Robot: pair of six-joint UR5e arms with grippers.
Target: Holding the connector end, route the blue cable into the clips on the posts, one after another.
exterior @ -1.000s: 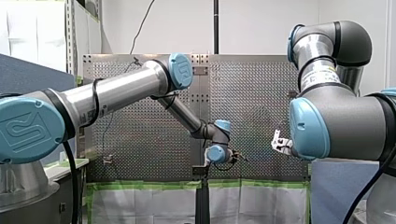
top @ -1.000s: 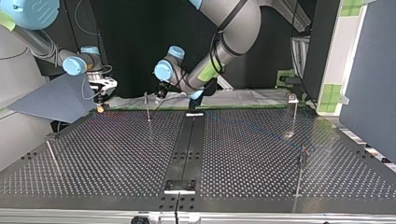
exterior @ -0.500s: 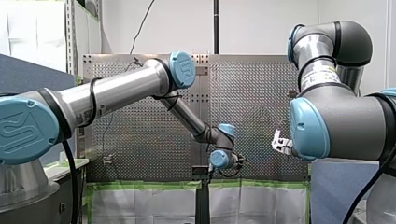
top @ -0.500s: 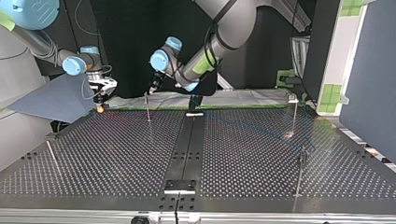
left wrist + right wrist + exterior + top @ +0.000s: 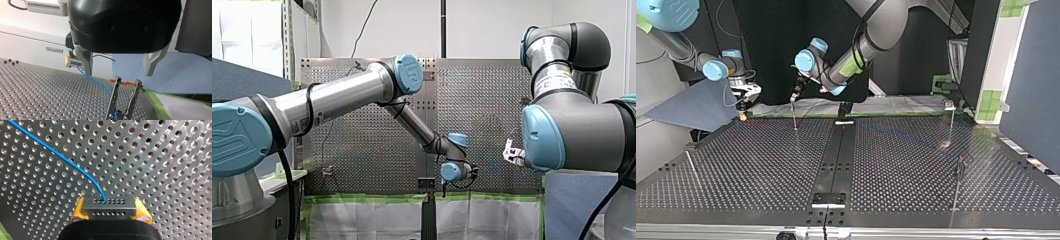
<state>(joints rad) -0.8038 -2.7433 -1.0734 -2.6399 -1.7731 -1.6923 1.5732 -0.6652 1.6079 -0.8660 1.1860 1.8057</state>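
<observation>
Where the blue cable (image 5: 75, 167) ends in the grey connector (image 5: 109, 206), that connector is pinched between the yellow pads (image 5: 78, 211) of the right gripper (image 5: 110, 210), which is pressed together on its two sides. From the connector's face the cable is seen to curve away over the perforated table (image 5: 162, 157). In the top view the connector is held just above the table's far left corner, close to the far edge.

In the left wrist view the cable is carried from the connector in a slack line down to a clip (image 5: 113, 97). It is seen passing low between the clip's two metal prongs, which are orange at the tips. The clip is borne by a thin post (image 5: 794, 115) set near the table's far edge, a little to the left of the dark strip (image 5: 836, 155) that runs across the table's middle.

The left gripper (image 5: 118, 74) is held directly above this clip and apart from it, its metal fingers (image 5: 85, 60) spread wide.

Three more posts are seen in the top view: a post (image 5: 951, 122) near the far right corner, a post (image 5: 957, 185) by the right edge further toward the near side, and a post (image 5: 692, 169) by the left edge. Beyond the clip the cable is faintly seen to run right across the table toward the post by the right edge.
</observation>
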